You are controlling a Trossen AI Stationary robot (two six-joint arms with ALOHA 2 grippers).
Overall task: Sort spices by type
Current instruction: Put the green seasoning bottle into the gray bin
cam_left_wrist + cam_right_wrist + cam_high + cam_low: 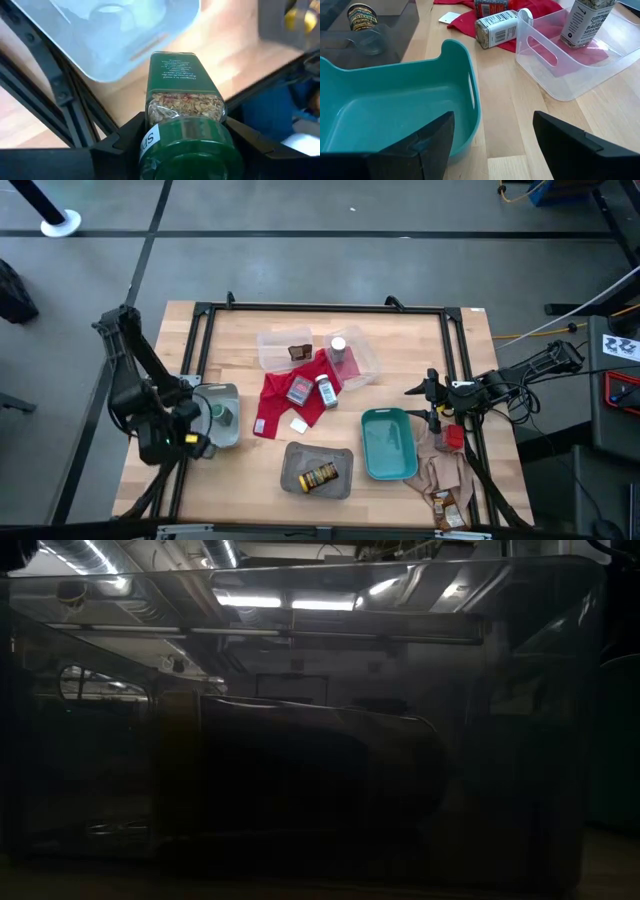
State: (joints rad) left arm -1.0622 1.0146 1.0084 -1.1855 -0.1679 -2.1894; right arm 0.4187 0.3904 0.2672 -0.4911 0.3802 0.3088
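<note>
A teal tray [388, 442], grey trays [317, 469], clear trays [283, 346], apparently a red cloth [285, 398].

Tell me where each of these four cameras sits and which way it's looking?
High view: overhead, straight down on the table; both arms show.
Low view: table height, pressed against a clear tray wall; no arm visible.
Left wrist view: on the left arm; its left gripper holds a green-lidded jar beside a grey tray.
Right wrist view: on the right arm; open right gripper over the teal tray.
Shared: teal tray also shows overhead.
</note>
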